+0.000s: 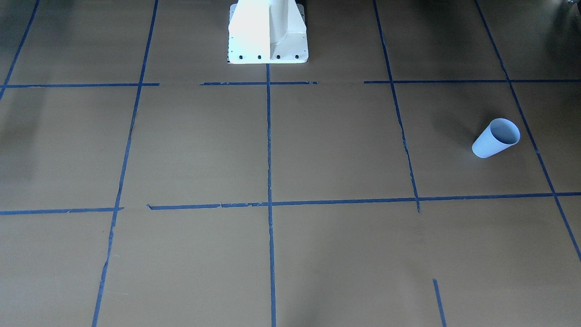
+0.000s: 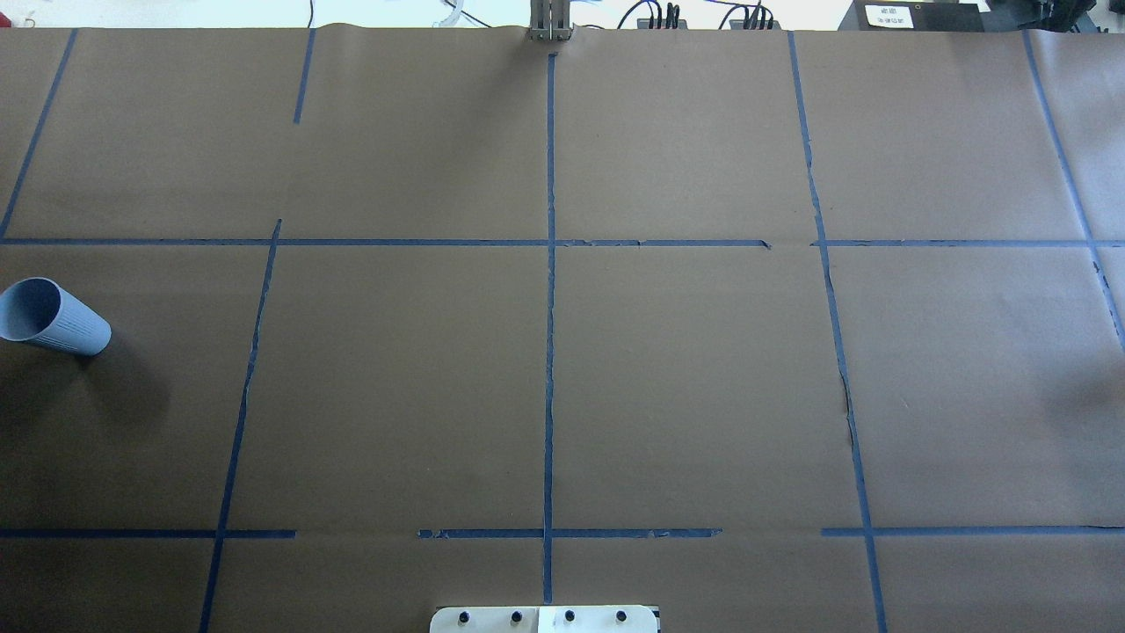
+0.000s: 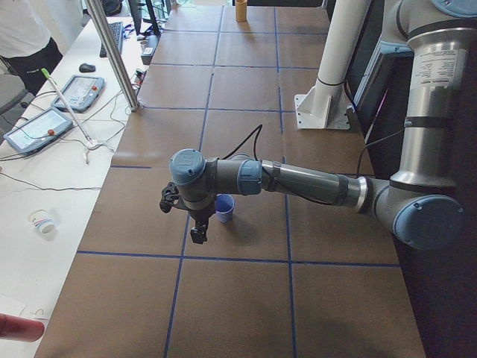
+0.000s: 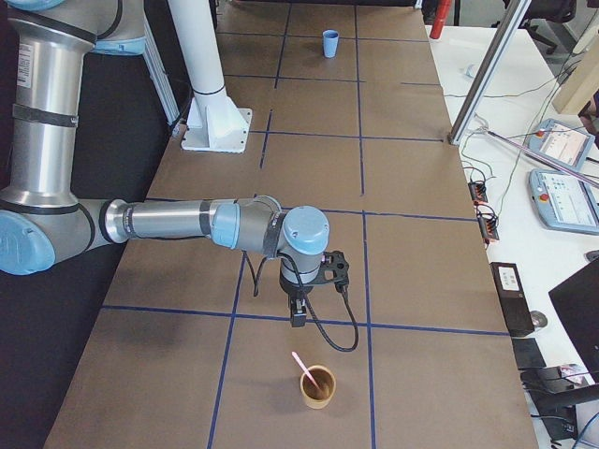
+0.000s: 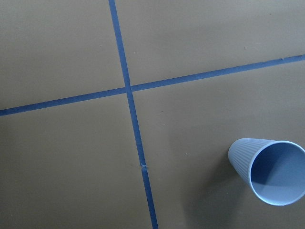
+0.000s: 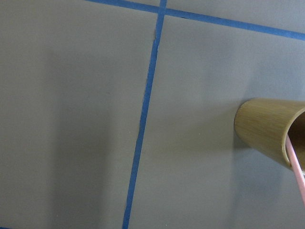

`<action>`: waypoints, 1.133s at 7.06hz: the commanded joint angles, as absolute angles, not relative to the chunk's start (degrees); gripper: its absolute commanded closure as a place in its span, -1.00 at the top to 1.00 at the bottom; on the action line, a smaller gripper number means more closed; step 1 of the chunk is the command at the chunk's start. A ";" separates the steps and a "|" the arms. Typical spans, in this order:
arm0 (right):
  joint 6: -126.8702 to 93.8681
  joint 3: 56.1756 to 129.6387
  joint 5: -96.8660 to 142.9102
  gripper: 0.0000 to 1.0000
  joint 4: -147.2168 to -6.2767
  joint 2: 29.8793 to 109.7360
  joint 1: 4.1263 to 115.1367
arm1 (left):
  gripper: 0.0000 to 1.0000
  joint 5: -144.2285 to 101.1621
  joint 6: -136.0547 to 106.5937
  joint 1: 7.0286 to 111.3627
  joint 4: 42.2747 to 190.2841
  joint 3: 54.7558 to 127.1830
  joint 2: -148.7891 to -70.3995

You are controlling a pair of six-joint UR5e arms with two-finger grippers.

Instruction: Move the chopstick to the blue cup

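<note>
On the worktop: chopstick in tan cup; blue cup empty; transfer not begun. Left fingers, right fingers: apart or together, cannot tell.

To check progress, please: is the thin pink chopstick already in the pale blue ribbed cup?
No, the pale blue ribbed cup shows a bare, empty inside.

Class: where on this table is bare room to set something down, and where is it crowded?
Bare: the middle squares between the base and the far edge. Crowded: at the blue cup, by the left claw, and at the tan cup with the chopstick, by the right claw.
</note>
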State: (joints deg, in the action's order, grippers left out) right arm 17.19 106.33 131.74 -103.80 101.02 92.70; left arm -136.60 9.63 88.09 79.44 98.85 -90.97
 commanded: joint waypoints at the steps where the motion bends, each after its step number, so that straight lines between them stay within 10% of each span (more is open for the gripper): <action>1: 17.14 106.26 132.01 1.00 -103.80 101.07 92.64 | 1.00 -135.80 9.06 87.63 79.54 99.31 -90.44; 8: 17.49 106.52 132.80 1.00 -103.54 101.08 92.64 | 1.00 -136.05 9.05 86.57 87.45 96.50 -88.69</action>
